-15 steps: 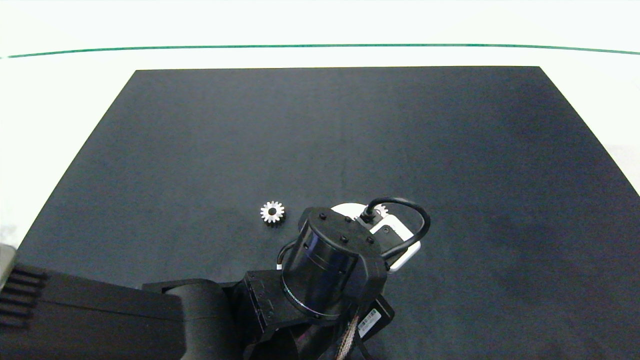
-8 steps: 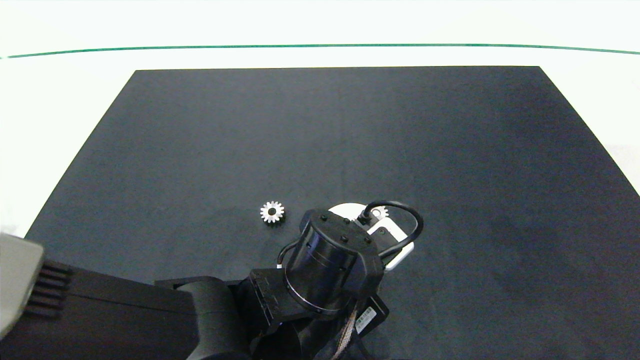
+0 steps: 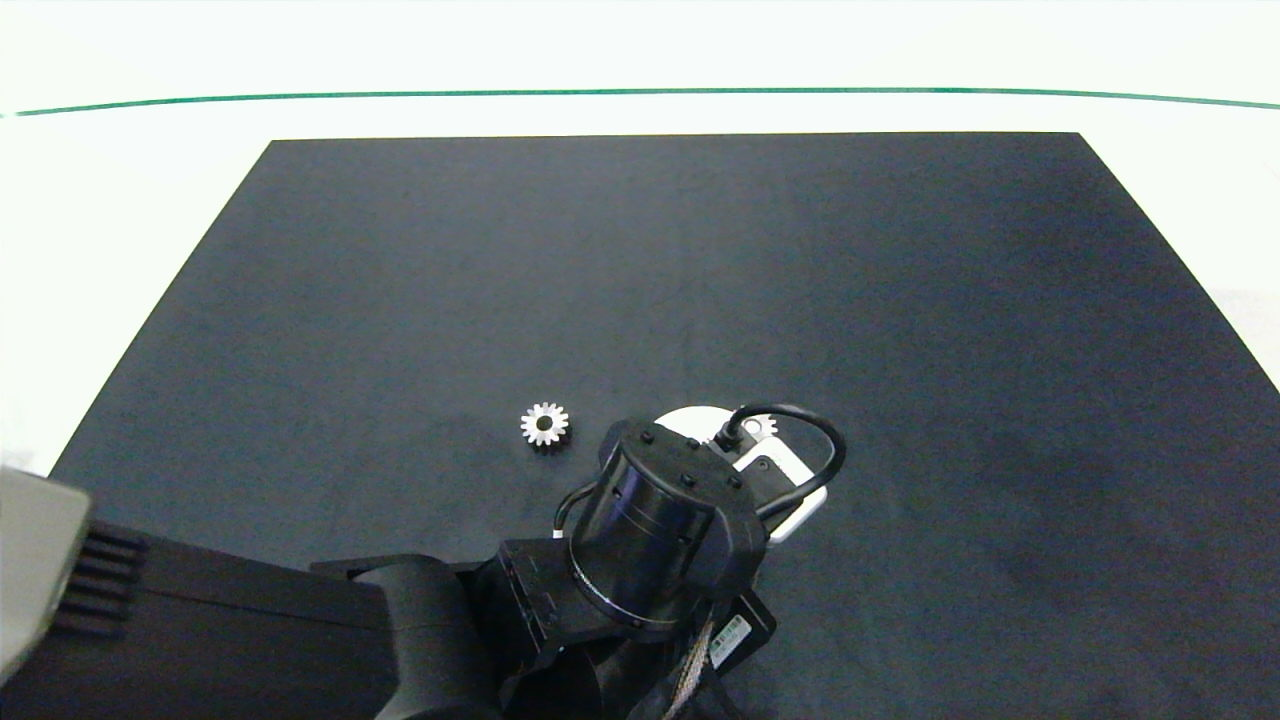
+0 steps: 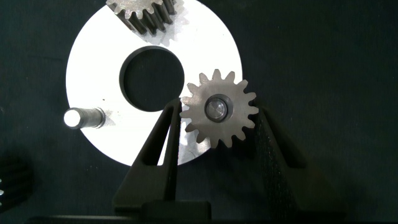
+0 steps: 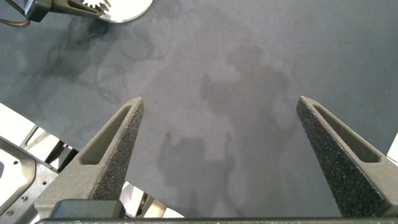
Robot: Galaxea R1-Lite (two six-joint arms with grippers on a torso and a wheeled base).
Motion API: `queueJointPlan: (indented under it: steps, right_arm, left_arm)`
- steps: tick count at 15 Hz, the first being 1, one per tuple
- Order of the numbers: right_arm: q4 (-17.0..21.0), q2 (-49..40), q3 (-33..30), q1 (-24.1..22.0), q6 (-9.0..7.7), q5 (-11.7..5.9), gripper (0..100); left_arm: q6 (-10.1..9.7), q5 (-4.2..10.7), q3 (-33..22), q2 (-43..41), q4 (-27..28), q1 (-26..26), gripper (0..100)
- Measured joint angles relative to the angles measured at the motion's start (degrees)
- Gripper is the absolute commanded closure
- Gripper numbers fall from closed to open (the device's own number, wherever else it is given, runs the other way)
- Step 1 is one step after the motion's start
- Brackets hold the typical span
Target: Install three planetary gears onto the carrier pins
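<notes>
In the left wrist view the white disc (image 4: 93, 62) lies flat on the black mat. One planetary gear (image 4: 219, 130) sits over a carrier pin, whose top shows through its bore. My left gripper (image 4: 219, 109) is shut on that gear, a finger against each side. A second gear (image 4: 142, 15) sits on the disc's far pin, cut by the picture's edge. One carrier pin (image 4: 81, 117) stands bare. A loose gear (image 3: 545, 425) lies on the mat left of the disc (image 3: 690, 418). My right gripper (image 5: 221, 102) hangs open over bare mat, holding nothing.
The left arm's wrist (image 3: 660, 520) and its cable cover most of the disc in the head view. The black mat (image 3: 900, 300) spreads wide on a white table. The right arm is outside the head view.
The left wrist shifted slightly toward the near left a second ago and has since held still. The loose gear has not moved.
</notes>
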Motion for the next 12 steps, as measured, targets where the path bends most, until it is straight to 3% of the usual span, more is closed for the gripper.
queueJointPlan:
  steps: [1,12]
  right_arm:
    - [0.00,0.00,0.00,-0.05,-0.05,0.00,0]
    - [0.00,-0.27,0.00,0.00,-0.02,-0.02,0]
  left_arm:
    - [0.00,0.00,0.00,0.01,-0.02,-0.02,0]
    - [-0.05,-0.02,0.15,-0.96,0.24,-0.33,0]
